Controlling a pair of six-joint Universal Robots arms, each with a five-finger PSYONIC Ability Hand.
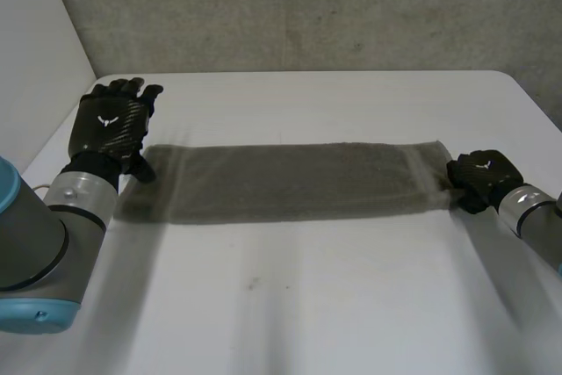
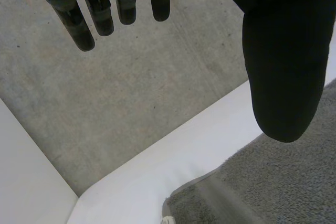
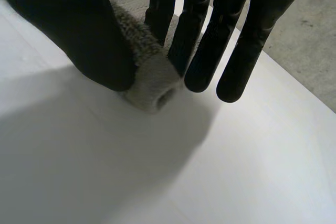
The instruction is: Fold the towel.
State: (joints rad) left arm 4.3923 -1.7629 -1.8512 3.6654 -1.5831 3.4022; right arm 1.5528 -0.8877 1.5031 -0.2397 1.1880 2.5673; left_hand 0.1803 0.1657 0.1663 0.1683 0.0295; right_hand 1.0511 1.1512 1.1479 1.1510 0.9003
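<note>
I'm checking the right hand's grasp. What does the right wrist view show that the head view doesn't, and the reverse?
Right wrist view: the thumb and fingers of the right hand pinch a bunched end of the towel. Head view: the towel lies stretched flat across the table, with the left hand open at its other end. Shared: the right hand at the towel's end.

In the head view we lose the near right corner of the towel [image 1: 290, 180] under the right hand [image 1: 481, 177] at the right of the frame, the right arm [image 1: 537, 219] runs off the lower right edge, and the left arm [image 1: 35, 248], cut by the lower left edge, hides the table [image 1: 307, 305] there.
</note>
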